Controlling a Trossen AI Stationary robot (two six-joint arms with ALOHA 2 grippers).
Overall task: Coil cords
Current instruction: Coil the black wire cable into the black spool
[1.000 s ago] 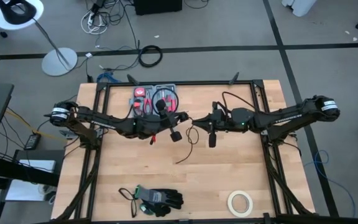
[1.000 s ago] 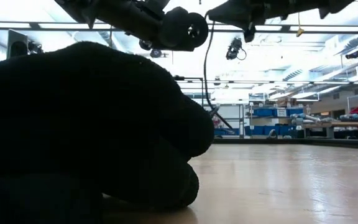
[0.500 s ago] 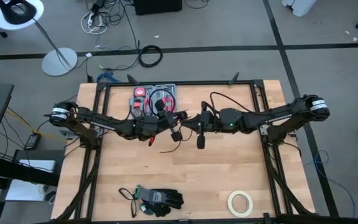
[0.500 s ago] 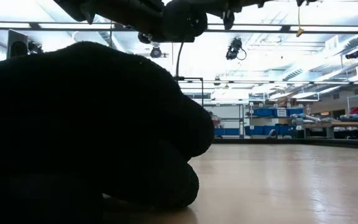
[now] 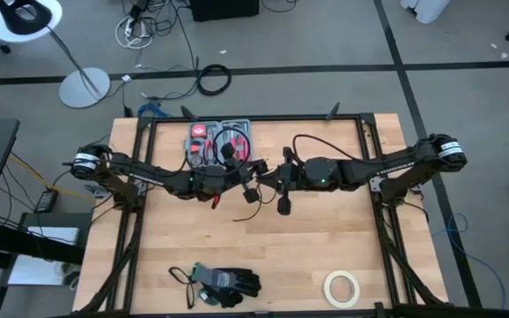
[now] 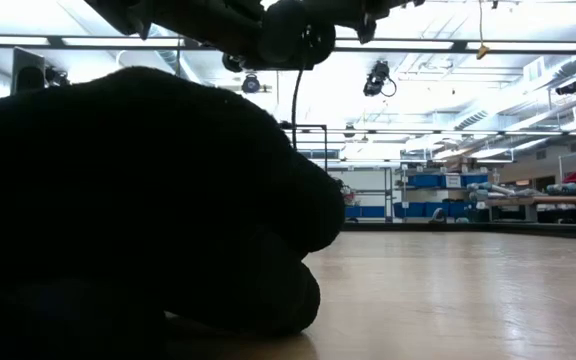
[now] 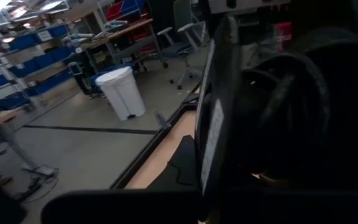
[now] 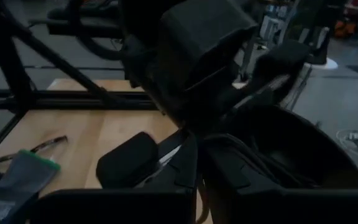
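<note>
While our left gripper [image 5: 253,179] has its jaws fully shut, the jaws of our right gripper [image 5: 272,177] are shut or nearly shut, though we cannot tell whether they are starting to open, and the 2 meet tip to tip above the middle of the table [image 5: 325,238]. From above, the cord [image 5: 256,181] trails from between the 2 grippers towards the near edge in a loose loop and a free tail, and we cannot tell which one grips it; a short thin length of it hangs straight down below the grippers in the low view. Both arms reach inward from the table's 2 sides and nearly form 1 dark line across it. Behind the left gripper lies a tray of red-handled tools [image 5: 220,140], near the far edge. At the near edge, well apart from the grippers, rest the black gloves [image 5: 224,283] and a roll of tape [image 5: 342,287].
</note>
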